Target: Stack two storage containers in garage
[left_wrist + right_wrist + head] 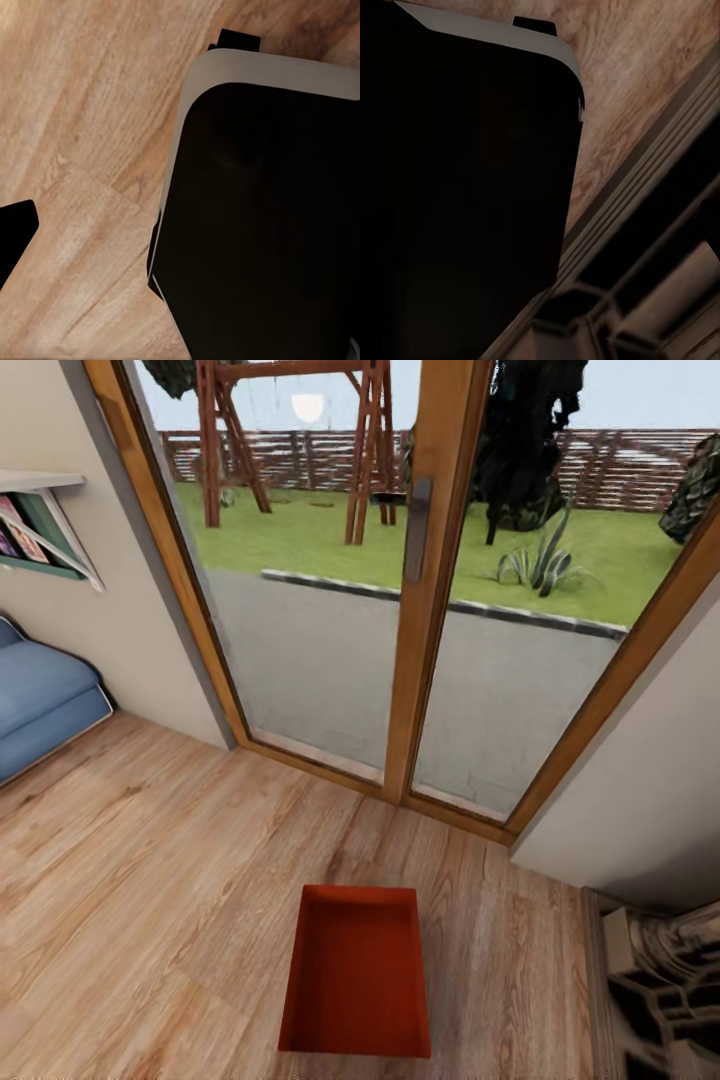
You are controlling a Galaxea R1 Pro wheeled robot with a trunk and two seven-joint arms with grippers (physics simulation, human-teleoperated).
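Observation:
One orange-red open-top storage container [357, 975] lies empty on the light wood-plank floor [150, 880] of the living room, just in front of me and short of the wood-framed glass doors [330, 610]. The left wrist view looks down on the same plank floor [82, 150] beside my black, grey-rimmed base [262, 210]. A single dark fingertip [13, 232] of the left gripper juts in at that picture's edge. The right wrist view has my base [457, 187] against the wood floor [637, 82].
A blue sofa [40, 700] stands at the far left under a wall shelf of magazines [40, 530]. A carved fireplace surround fills the lower right corner and also appears in the right wrist view [645, 300]. Beige walls flank the doors.

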